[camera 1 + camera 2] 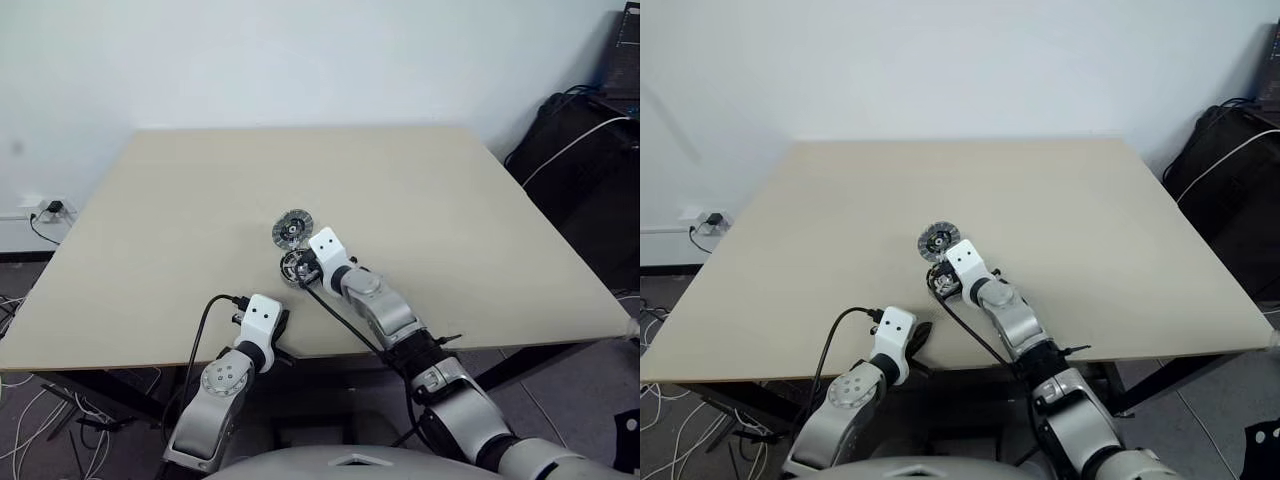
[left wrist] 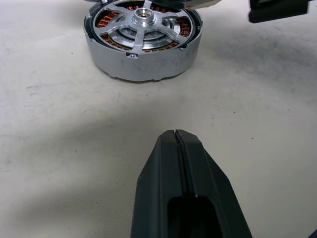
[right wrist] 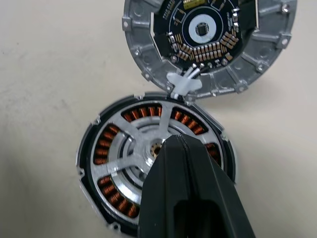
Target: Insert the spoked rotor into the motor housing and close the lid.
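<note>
The motor housing [image 3: 87,148] stands on the table, its copper-orange windings ringed by a dark rim. The spoked rotor [image 3: 130,144] sits inside it, silvery spokes meeting at a central hub. The lid [image 3: 203,29] lies flat right behind the housing with its dark circuit face up, and a white connector [image 3: 184,82] sits where the two meet. My right gripper [image 3: 177,141] is shut, with its tips over the rotor's hub; contact cannot be told. My left gripper [image 2: 176,135] is shut and empty, low over the table a short way in front of the housing [image 2: 143,54].
The beige table [image 1: 450,220] spreads wide around the motor parts [image 1: 292,229]. Its front edge runs just under my left gripper [image 1: 281,323]. A black cable [image 1: 200,330] loops off that wrist. Dark bags and cables [image 1: 590,150] stand beyond the table's right side.
</note>
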